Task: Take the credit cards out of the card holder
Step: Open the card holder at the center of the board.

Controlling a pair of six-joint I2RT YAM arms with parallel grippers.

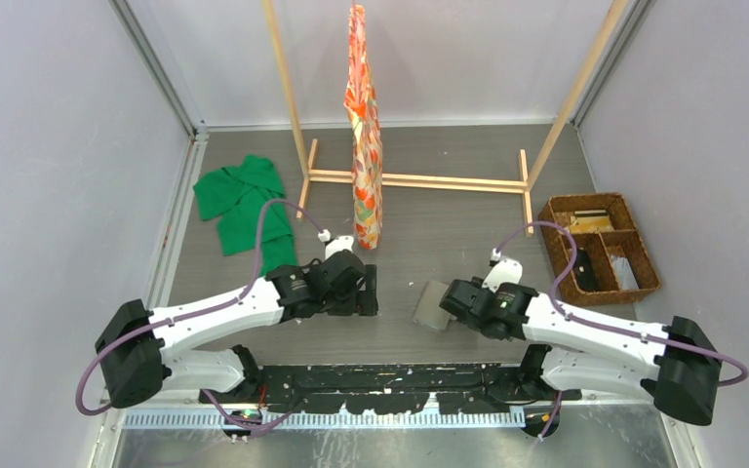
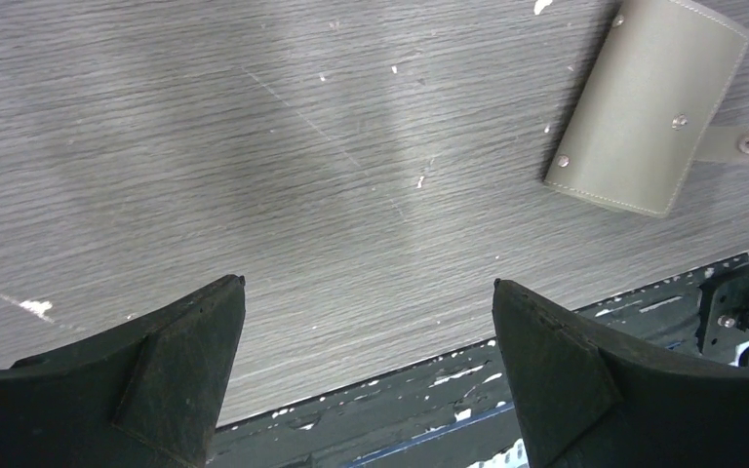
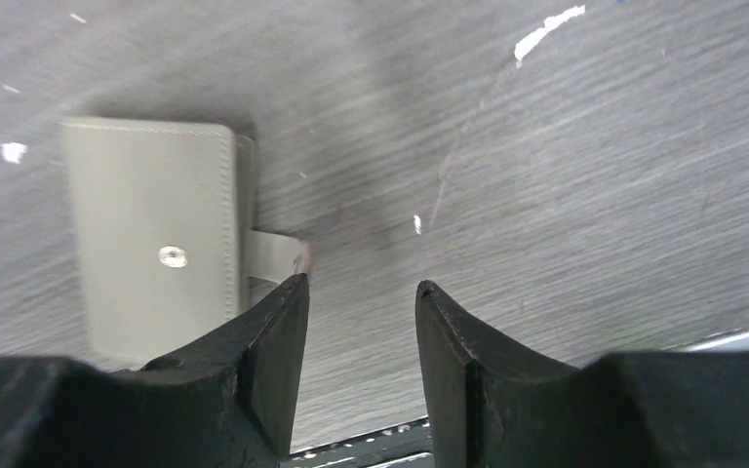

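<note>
The card holder (image 1: 433, 305) is a small grey folded wallet lying flat on the table between the two arms, snap studs up. The credit cards are hidden. In the left wrist view the card holder (image 2: 649, 102) lies at the upper right, its strap tab (image 2: 741, 144) sticking out. My left gripper (image 2: 369, 283) is wide open over bare table, well short of it; in the top view the left gripper (image 1: 369, 291) sits to the holder's left. My right gripper (image 3: 361, 283) is open with nothing between its fingers. Its left fingertip (image 3: 288, 302) is right beside the card holder (image 3: 151, 244) and its tab (image 3: 278, 253).
A brown wicker basket (image 1: 600, 244) with compartments stands at the right. A wooden rack (image 1: 414, 180) holds an orange patterned cloth (image 1: 364, 127) at the back middle. A green cloth (image 1: 244, 200) lies at the back left. The table's front edge (image 2: 546, 331) runs just below the holder.
</note>
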